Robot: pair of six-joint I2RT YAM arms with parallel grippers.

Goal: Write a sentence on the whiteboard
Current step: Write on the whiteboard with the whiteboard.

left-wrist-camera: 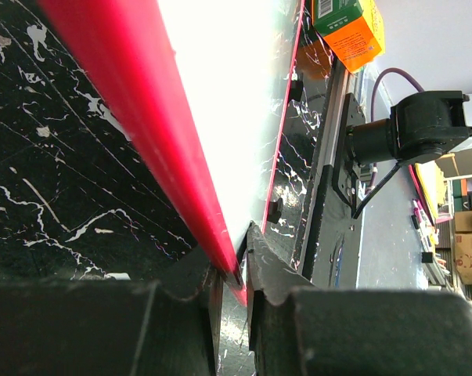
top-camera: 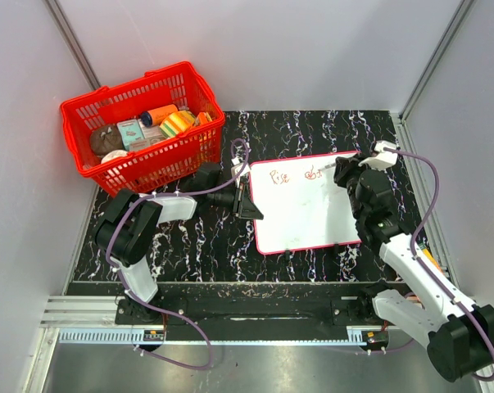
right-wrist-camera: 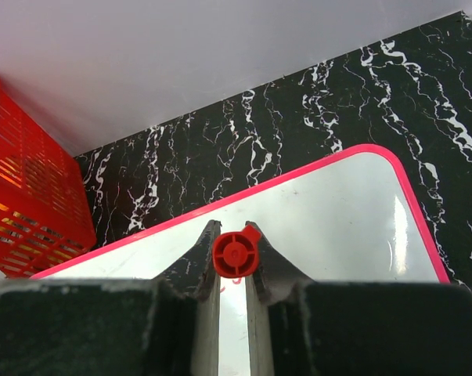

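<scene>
**Whiteboard, on bench, centre-right**

Whiteboard (top-camera: 312, 217) is tilted up on the black marbled bench (top-camera: 197, 237), right of the red basket (top-camera: 160, 160). Sentence (top-camera: 284, 175): red words near the top edge. Left claw (top-camera: 247, 195) pinches the board's left pink edge. Right claw (top-camera: 340, 169) is clamped on a red marker (right-wrist-camera: 236, 254) over the board's upper right.

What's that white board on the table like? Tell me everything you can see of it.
The whiteboard is a flat, glossy white rectangle with rounded corners and a thin red-pink rim. It is tilted up and slightly skewed on the black marbled table. Red writing runs along its far part. The left gripper pinches its left edge. The right gripper holds a red marker over it beside the writing; whether the tip touches is unclear.
</scene>
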